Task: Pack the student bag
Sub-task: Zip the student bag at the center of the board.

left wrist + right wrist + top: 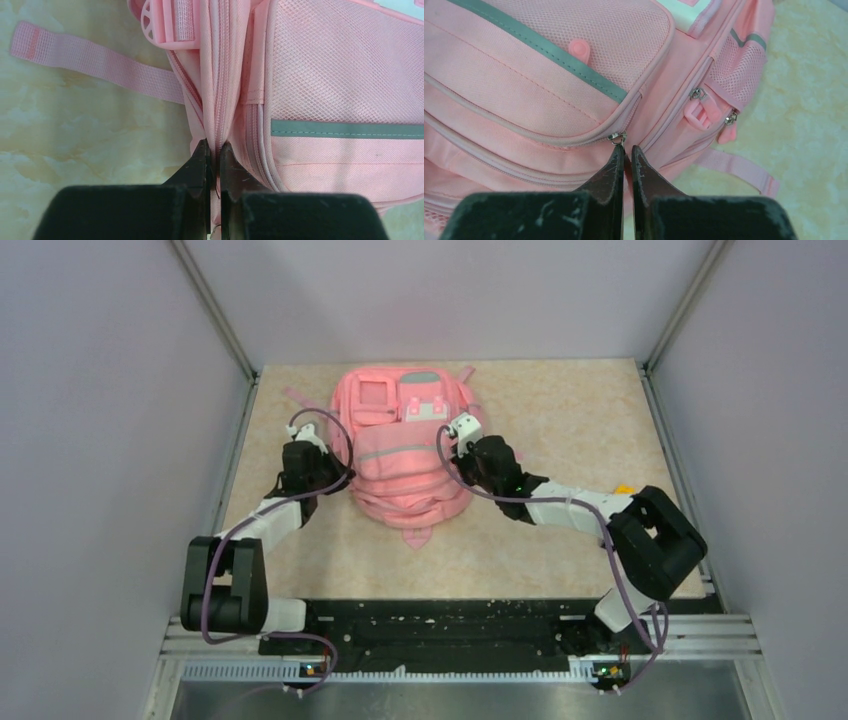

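The student bag (pixel 405 450) is lying between both grippers, long axis 12-to-6 o'clock. The left gripper (pixel 214 150) is clamping its 9 o'clock zip seam (pixel 220 100); the right gripper (pixel 625 152), clenched, is sitting just under the 3 o'clock zip slider (pixel 617 137)

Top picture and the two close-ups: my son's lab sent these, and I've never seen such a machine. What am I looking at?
Two robot arms, left arm and right arm, are bolted at the near edge of a table. The wide picture looks down from above; each close-up comes from a camera on one wrist. On it lies a pink student bag. The left pincer is shut on a ridge of its fabric along a zip. The right pincer is nearly shut just below a zip slider; whether it grips the pull is hidden.
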You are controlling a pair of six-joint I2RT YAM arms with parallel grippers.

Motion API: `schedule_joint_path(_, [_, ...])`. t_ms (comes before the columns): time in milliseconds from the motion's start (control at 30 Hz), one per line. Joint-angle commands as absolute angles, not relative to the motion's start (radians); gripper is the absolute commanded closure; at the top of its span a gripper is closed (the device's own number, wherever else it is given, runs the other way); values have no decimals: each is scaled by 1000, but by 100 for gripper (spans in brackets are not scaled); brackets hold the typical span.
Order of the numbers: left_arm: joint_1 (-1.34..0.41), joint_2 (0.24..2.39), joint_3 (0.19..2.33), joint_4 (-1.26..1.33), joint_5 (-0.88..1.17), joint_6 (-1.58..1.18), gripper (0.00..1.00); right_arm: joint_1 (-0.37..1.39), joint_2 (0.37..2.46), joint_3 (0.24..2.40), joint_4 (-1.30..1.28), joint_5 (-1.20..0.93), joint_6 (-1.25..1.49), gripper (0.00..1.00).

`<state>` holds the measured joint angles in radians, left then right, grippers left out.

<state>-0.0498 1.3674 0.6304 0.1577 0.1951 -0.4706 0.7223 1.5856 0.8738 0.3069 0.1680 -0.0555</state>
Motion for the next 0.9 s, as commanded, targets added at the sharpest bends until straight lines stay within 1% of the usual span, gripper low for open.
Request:
schedule_joint_path(0, [36, 1379, 678, 201, -30, -377, 100, 636, 1645, 939, 322, 378, -225, 100])
schedule_joint_path(167, [40, 1382, 684, 190, -33, -369, 100, 621, 1703, 976, 390, 367, -289, 100])
schedule_joint_path(267, [42, 1383, 707, 141, -48, -367, 100, 617, 1711, 992, 395, 312, -325, 100])
schedule_joint_path(300, [43, 1381, 726, 100, -45, -359, 96, 617, 1705, 999, 374, 276, -326, 100])
schedule_joint_path(333, [41, 1379, 746, 65, -32, -352, 82, 617, 1695, 1001, 362, 240, -324, 100])
schedule_joint_path(367, [39, 1372, 756, 50, -19, -339, 64, 617, 1683, 996, 359, 200, -316, 100])
schedule_joint_path(400, [34, 1357, 754, 52, -7, -333, 52, 617, 1672, 987, 361, 168, -306, 100])
schedule_joint_path(433, [27, 1333, 744, 67, -5, -323, 45, 617, 1663, 978, 362, 139, -297, 100])
schedule_joint_path(467, [10, 1302, 728, 82, -5, -311, 41, 617, 1656, 972, 361, 122, -287, 100])
schedule_joint_path(567, [-99, 1190, 684, 103, -89, -248, 38, 617, 1644, 968, 340, 103, -255, 100])
schedule_joint_path(633, [-206, 1122, 647, 134, -160, -176, 37, 617, 1638, 966, 328, 91, -239, 100])
schedule_joint_path(700, [-315, 1072, 604, 185, -188, -104, 37, 616, 1633, 962, 324, 79, -221, 100])
schedule_joint_path(867, [-476, 1022, 481, 351, -86, 26, 37, 617, 1622, 965, 299, 52, -198, 100])
